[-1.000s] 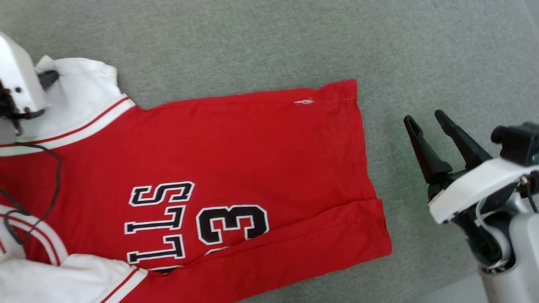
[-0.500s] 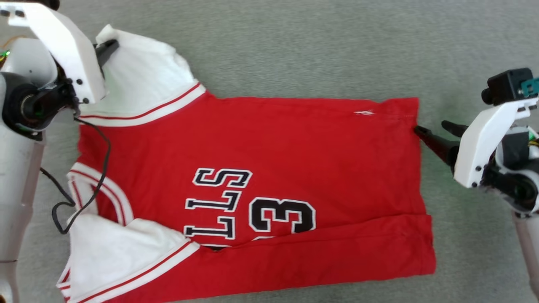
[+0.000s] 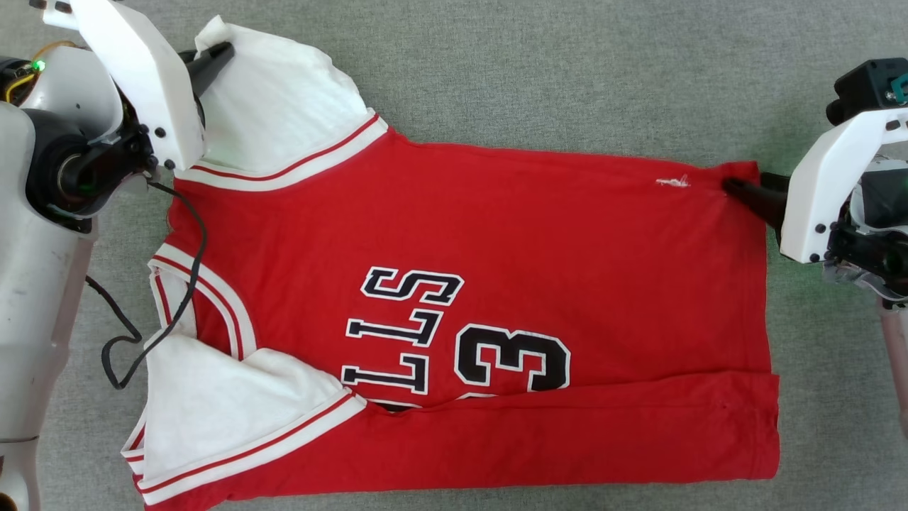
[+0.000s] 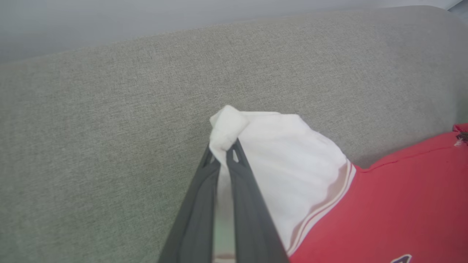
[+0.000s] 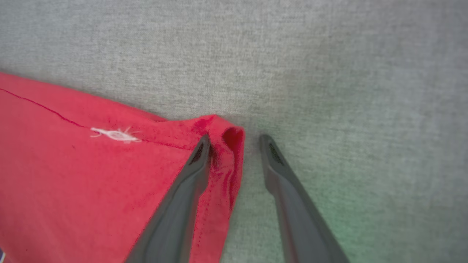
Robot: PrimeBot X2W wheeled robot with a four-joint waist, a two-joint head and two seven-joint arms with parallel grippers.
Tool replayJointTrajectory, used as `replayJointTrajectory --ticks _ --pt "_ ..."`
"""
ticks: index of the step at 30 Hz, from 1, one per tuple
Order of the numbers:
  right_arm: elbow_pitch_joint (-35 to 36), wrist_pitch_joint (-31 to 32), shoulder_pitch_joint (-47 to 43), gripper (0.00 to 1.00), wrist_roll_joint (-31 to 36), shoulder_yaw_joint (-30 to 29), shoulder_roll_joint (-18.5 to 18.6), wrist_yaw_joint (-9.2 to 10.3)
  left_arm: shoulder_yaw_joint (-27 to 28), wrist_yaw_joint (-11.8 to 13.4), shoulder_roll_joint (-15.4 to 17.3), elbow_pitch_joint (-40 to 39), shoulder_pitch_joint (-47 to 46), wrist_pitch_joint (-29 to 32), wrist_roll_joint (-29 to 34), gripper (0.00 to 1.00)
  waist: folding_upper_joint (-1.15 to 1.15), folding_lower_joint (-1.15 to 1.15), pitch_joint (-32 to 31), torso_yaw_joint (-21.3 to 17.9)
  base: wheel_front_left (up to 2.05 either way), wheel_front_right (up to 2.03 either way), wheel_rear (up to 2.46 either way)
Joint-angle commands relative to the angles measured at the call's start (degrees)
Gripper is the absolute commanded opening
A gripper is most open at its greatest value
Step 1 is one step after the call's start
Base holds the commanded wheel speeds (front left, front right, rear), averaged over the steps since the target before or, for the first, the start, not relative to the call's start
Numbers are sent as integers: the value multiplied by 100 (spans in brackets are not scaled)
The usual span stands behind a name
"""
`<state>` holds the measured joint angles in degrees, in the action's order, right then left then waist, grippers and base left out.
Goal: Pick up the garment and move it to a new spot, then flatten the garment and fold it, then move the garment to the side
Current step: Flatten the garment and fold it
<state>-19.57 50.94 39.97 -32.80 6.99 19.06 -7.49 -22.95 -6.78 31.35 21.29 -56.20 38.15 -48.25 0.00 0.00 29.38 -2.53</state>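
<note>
The garment [image 3: 496, 248], a red jersey with white sleeves and black lettering, lies spread on the grey surface with its bottom strip folded over. My left gripper [image 3: 220, 55] is at the upper left, shut on the tip of the far white sleeve [image 4: 285, 157]. In the left wrist view that gripper [image 4: 222, 151] pinches the bunched sleeve end. My right gripper [image 3: 734, 190] is at the far hem corner. In the right wrist view it [image 5: 234, 138] is open. One finger rests on the red cloth [image 5: 91, 175], the other on bare surface, with the curled hem corner between them.
The grey fabric surface [image 3: 567, 71] runs all around the garment, with bare room beyond the hem on the right. A black cable [image 3: 188, 284] from my left arm hangs over the collar area. The surface's far edge [image 4: 219, 25] meets a pale wall.
The head camera has shifted, so the garment sits further right in the picture. My right gripper has come to the far hem corner and its fingers have narrowed around it. My left gripper still holds the sleeve.
</note>
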Motion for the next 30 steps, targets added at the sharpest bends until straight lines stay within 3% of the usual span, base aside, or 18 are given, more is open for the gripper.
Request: replayJointTrajectory --ticks 1,7,13,24,30 --pt "-282 48 -253 0 0 279 -184 0 -5 -14 23 12 60 -35 -27 0 0 0 -13 -1 0 0 0" --pt "89 -579 -34 0 189 203 118 1 47 -34 107 43 251 -266 -96 0 0 0 -241 16 0 0 0" --pt "366 -1036 -356 0 265 38 173 1 290 -2 244 -66 903 -683 -341 0 0 0 -737 70 0 0 0" --pt "569 -1477 -1892 0 192 -289 37 2 670 362 190 -693 3385 -1527 -820 0 0 0 -1794 240 0 0 0" --pt "535 -1610 -2560 0 91 -468 -114 2 692 588 44 -962 4527 -1698 -1049 0 0 0 -2004 279 0 0 0"
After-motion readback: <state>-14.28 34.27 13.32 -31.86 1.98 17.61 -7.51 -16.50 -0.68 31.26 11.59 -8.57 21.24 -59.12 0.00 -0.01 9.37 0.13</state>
